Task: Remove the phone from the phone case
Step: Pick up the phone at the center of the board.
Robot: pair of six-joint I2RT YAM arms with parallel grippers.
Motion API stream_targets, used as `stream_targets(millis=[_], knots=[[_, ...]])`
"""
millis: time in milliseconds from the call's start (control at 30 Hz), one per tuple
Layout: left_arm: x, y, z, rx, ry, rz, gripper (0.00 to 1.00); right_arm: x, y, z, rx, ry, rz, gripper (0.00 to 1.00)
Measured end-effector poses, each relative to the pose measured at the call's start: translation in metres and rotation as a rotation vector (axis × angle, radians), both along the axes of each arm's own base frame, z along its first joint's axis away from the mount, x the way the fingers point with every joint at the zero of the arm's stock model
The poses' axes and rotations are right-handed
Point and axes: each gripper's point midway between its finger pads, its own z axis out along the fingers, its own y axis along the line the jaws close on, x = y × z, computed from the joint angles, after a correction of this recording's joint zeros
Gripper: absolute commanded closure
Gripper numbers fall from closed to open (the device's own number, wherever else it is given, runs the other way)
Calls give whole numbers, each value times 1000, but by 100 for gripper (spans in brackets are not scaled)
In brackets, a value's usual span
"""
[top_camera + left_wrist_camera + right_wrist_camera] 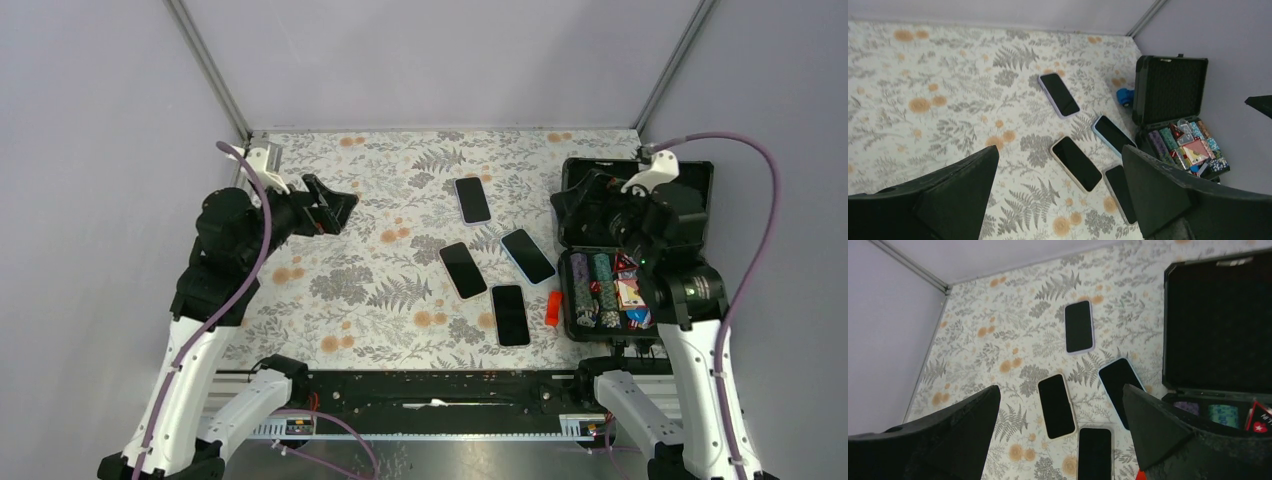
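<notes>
Several phones in cases lie screen-up on the floral tablecloth: one in a lilac case (472, 199) (1059, 94) (1079, 326), one in a beige case (462, 269) (1076, 163) (1056, 405), one in a light blue case (527, 255) (1113, 134) (1120, 387), and one in a clear case (510, 314) (1122, 192) (1094, 452). My left gripper (340, 212) (1060, 152) hangs open high over the cloth's left side, well away from them. Above the right side my right gripper (565, 215) (1060, 388) is open too. Neither holds anything.
An open black carry case (700, 200) (1168, 90) stands at the right, its base filled with poker chips and cards (610, 290). A small red object (552, 307) lies beside it and a blue object (1124, 96) behind it. Grey walls close off three sides.
</notes>
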Motion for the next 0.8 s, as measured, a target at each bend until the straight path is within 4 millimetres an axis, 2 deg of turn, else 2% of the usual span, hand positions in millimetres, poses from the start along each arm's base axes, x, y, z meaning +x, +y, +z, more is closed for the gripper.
stream_targets(millis=[133, 200, 433, 533, 700, 800], knots=[[0, 0, -34, -5, 85, 13, 1, 7, 10, -38, 25, 82, 36, 0], [-2, 1, -49, -6, 114, 16, 1, 8, 20, -50, 52, 106, 85, 0], [-15, 2, -93, -3, 188, 14, 1, 16, 59, -89, 177, 166, 233, 0], [-20, 3, -111, -4, 219, 17, 1, 17, 85, -110, 171, 207, 312, 0], [-24, 5, -126, -15, 255, 28, 1, 31, 117, -145, 140, 285, 380, 0], [-24, 5, -135, -22, 271, 36, 1, 45, 129, -186, 83, 371, 378, 0]])
